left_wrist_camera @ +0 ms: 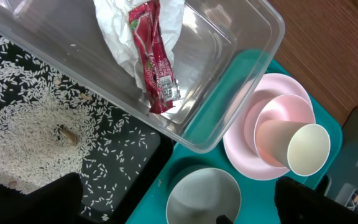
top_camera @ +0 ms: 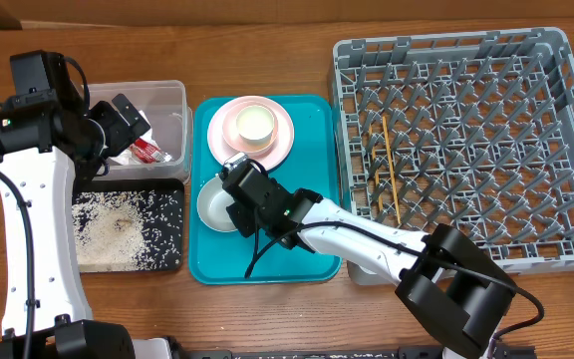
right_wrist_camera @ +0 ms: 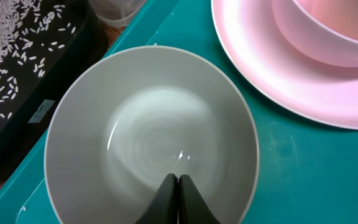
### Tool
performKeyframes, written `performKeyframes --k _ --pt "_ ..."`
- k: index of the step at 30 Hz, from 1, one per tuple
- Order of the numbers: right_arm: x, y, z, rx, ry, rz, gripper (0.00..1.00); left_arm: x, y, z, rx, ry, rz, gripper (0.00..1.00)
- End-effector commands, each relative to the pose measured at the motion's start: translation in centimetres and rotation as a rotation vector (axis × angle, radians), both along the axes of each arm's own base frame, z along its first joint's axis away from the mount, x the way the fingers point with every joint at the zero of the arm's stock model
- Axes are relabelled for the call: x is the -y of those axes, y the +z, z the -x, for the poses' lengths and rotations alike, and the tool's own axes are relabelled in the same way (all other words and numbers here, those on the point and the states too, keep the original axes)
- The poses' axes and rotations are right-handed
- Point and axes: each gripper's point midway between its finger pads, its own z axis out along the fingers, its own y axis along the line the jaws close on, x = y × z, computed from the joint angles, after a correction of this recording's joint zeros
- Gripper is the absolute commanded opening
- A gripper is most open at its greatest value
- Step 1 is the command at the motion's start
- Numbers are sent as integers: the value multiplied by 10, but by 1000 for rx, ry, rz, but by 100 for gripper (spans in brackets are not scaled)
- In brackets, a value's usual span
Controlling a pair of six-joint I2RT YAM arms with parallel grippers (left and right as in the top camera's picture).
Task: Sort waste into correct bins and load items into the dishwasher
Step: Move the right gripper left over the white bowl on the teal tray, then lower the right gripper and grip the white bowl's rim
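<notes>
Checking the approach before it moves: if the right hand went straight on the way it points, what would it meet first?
The inside bottom of the white bowl on the teal tray: the right hand points straight into it. The gap between them is unclear.

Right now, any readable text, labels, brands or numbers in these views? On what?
No text can be read in any view.
Red-and-white sauce packet in the clear tub: fine print on its white end, too small to read.
Grey sticker on the black tray: blurred, unreadable.
</notes>
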Motion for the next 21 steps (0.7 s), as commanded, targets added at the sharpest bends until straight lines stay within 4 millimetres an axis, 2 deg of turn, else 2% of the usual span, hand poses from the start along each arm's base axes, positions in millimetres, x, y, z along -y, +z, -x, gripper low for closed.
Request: performKeyframes --k 1,8,15,21 --pt "3 -7 -3 -1 -15 19 4 1 11 -1 31 7 -3 100" --pt "6 -14 -2 -10 -18 40 4 1 11 -1 31 7 -3 100" --pt "22 -18 -8 24 -66 115 4 1 11 -1 31 7 -3 100" --pt "26 -19 -9 32 -78 134 4 1 11 -1 31 7 -3 100"
